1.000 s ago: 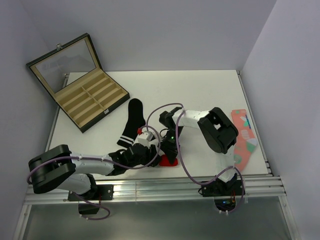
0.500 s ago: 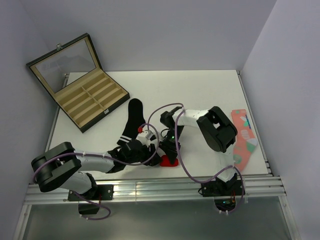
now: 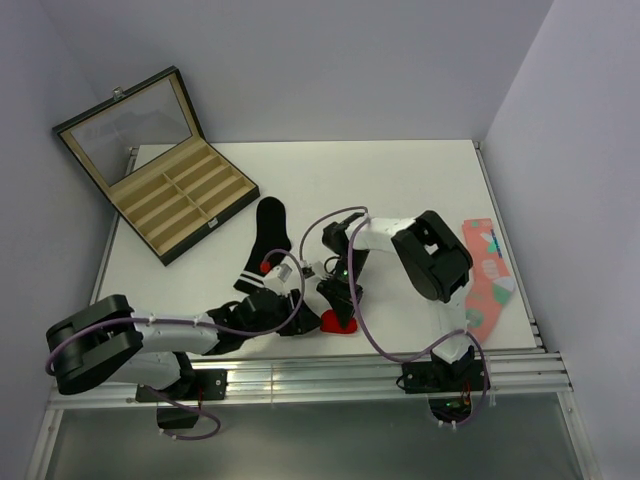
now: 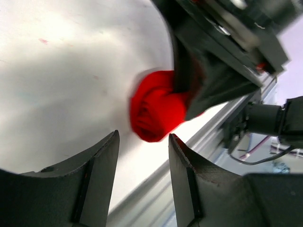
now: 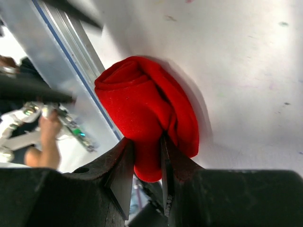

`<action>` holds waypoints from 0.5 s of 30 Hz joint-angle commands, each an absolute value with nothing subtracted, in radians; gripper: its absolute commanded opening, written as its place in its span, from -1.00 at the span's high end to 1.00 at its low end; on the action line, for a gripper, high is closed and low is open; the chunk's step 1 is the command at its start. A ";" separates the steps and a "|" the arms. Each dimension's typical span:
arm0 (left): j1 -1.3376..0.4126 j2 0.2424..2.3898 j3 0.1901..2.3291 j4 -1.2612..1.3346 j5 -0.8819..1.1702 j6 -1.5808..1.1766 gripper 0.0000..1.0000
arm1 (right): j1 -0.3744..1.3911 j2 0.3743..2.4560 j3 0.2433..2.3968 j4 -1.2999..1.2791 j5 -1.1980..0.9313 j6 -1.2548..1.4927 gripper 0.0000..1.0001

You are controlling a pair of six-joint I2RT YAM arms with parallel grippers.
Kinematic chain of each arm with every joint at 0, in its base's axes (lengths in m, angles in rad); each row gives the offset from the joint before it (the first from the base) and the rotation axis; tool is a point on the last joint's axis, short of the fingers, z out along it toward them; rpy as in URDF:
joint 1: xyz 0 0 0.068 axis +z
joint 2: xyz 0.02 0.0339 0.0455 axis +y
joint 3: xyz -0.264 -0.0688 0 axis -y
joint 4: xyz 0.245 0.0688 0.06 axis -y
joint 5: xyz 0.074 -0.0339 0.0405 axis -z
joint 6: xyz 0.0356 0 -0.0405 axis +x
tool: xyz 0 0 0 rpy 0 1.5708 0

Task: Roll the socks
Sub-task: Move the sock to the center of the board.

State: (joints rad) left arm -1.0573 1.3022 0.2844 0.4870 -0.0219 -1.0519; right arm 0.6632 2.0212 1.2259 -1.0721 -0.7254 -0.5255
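Left gripper, jaws apart and empty, has drawn back a little from the red sock, which sits rolled near the table front edge, pinched by the right gripper, so this roll seems nearly done while the black sock lies flat.

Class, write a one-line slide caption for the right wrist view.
Right claw pinches a fold of the rolled red sock lying on the white table.

The rolled sock lies near the bench's front edge. Behind it to the left lies a flat sock, with the open case farther back-left. A third sock lies along the right edge.
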 commanded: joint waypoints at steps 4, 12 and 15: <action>-1.147 1.338 0.373 0.365 -0.166 -1.242 -0.03 | 0.643 2.123 1.215 -0.867 -0.498 -0.437 0.61; -1.230 1.338 0.328 0.396 -0.279 -1.436 -0.03 | 0.614 2.141 1.229 -0.841 -0.548 -0.330 0.62; -1.255 1.365 0.347 0.396 -0.323 -1.475 -0.03 | 0.597 2.158 1.236 -0.845 -0.581 -0.318 0.62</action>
State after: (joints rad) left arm -1.2293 1.3495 0.3359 0.3752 -0.2367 -1.3811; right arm 0.6163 2.0804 1.2434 -1.0821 -0.7689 -0.3202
